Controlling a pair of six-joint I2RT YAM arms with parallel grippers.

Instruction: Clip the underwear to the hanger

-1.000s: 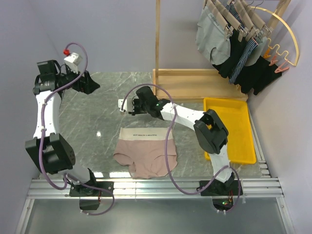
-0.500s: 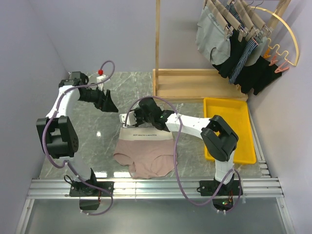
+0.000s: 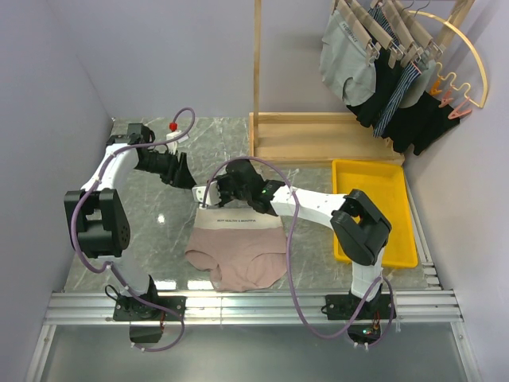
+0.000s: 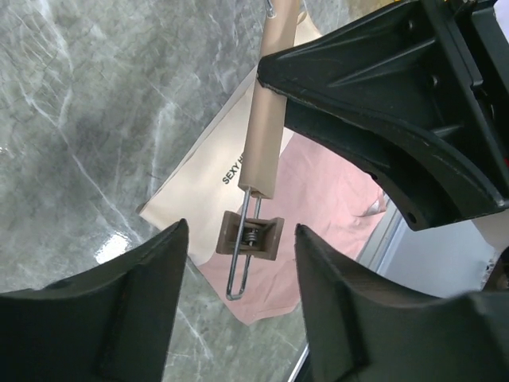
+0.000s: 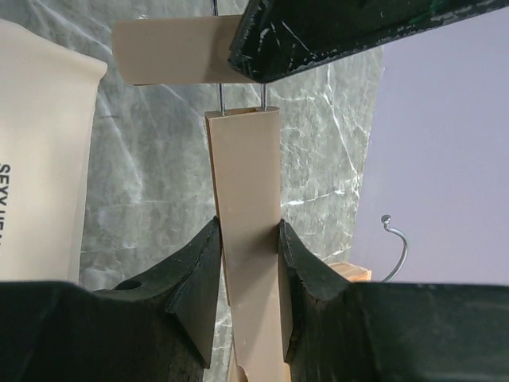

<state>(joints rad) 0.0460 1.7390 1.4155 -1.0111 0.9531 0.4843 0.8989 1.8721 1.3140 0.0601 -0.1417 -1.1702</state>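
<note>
Right pincer (image 5: 246, 232) is clamped on the hanger's wooden bar (image 5: 245, 199), with both fingers pressed flat against the sides of the bar. The hanger (image 4: 269, 119) is the slim light-wood bar type. It's held up off the bench (image 3: 151, 231), over the far left corner of the underwear (image 3: 238, 256).

The underwear is the dusty-pink pair, lying spread flat on the grey marble bench in front of the two arm bases. The cream waistband (image 3: 238, 217) is on the far side, with its dark lettering facing up. From the left wrist cam, the clip (image 4: 251, 235) on the free end of the bar hangs from its wire loop right above the waistband corner. I can't tell if it actually touches the fabric.

Left pincer (image 3: 181, 171) is just to the left of that end of the hanger and pointed at it. Its fingers are spread apart with nothing gripped. In its own cam the end clip sits in the gap between the fingers but clear of both.

Off to the right there's a yellow tray (image 3: 398, 239) on the bench. Behind it is a wooden rack (image 3: 318, 131) with grey, black and striped garments (image 3: 382, 79) hanging on other hangers, plus a gold wire arch (image 3: 473, 56).
</note>
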